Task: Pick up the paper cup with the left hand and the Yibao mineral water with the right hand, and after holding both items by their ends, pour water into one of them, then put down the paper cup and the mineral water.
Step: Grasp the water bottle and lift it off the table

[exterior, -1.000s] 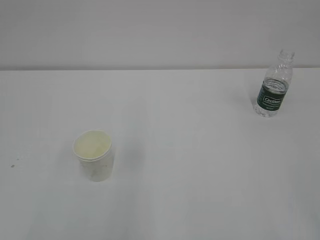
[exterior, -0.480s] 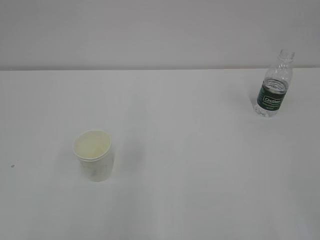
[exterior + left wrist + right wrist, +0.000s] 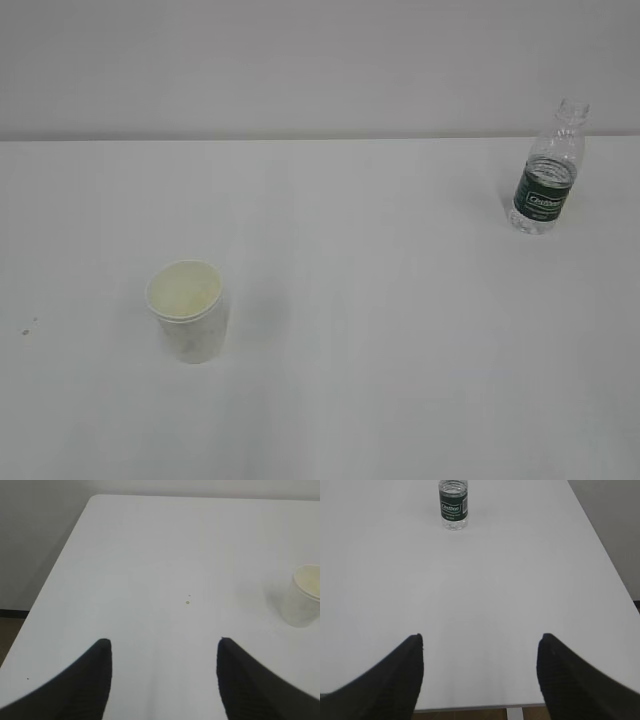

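My left hand (image 3: 162, 645) gapes, the paper cup (image 3: 303, 602) off to its right. My right hand (image 3: 480, 640) gapes too; well ahead stands the Yibao mineral water (image 3: 453, 505), its green label's white lettering too small to read.

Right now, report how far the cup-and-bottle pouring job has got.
Nothing looks done yet. The paper cup stands upright on the table, untouched, and the Yibao mineral water stands upright far off to the right. In hand: nothing; the left hand and right hand are both open and empty, well short of their targets. Left: grasp both, lift, pour, set both back down.
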`<state>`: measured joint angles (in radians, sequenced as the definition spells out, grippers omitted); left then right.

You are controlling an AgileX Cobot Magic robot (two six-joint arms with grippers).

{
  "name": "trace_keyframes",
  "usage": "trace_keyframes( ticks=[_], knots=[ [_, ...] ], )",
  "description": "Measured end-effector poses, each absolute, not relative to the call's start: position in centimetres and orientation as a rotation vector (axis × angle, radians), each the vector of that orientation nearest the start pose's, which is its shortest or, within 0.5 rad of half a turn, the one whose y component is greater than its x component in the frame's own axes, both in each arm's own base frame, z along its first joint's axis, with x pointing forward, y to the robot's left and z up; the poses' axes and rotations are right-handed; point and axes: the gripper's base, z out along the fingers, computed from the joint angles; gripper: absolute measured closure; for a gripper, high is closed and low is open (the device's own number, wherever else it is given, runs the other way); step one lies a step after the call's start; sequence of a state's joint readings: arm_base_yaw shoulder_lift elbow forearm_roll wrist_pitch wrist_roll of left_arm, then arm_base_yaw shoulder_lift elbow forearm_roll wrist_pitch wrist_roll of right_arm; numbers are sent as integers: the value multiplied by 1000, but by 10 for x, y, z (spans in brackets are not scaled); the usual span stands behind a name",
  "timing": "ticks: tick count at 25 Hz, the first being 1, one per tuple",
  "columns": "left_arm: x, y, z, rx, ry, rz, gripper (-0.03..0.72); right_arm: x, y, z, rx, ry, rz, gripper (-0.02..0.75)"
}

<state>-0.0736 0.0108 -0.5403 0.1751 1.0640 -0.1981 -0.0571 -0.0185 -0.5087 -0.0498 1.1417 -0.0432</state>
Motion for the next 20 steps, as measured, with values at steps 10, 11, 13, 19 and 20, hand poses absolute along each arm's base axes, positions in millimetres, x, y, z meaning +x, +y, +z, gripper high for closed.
trace_keyframes(
  ticks=[10,11,13,19,20],
  knots=[
    [-7,14,289,-84,2005,-6,222,-13,-3,273,20,2099,-120,201],
    [-7,14,289,-84,2005,-9,223,-12,-3,273,20,2096,-121,201],
    [-7,14,289,-84,2006,-9,223,-12,-3,274,20,2090,-121,201],
    [-4,14,289,-83,2022,-8,223,-12,-3,274,20,2089,-121,201],
    [-2,13,289,-82,2038,-5,223,-12,-3,274,20,2089,-121,201]
  ],
)
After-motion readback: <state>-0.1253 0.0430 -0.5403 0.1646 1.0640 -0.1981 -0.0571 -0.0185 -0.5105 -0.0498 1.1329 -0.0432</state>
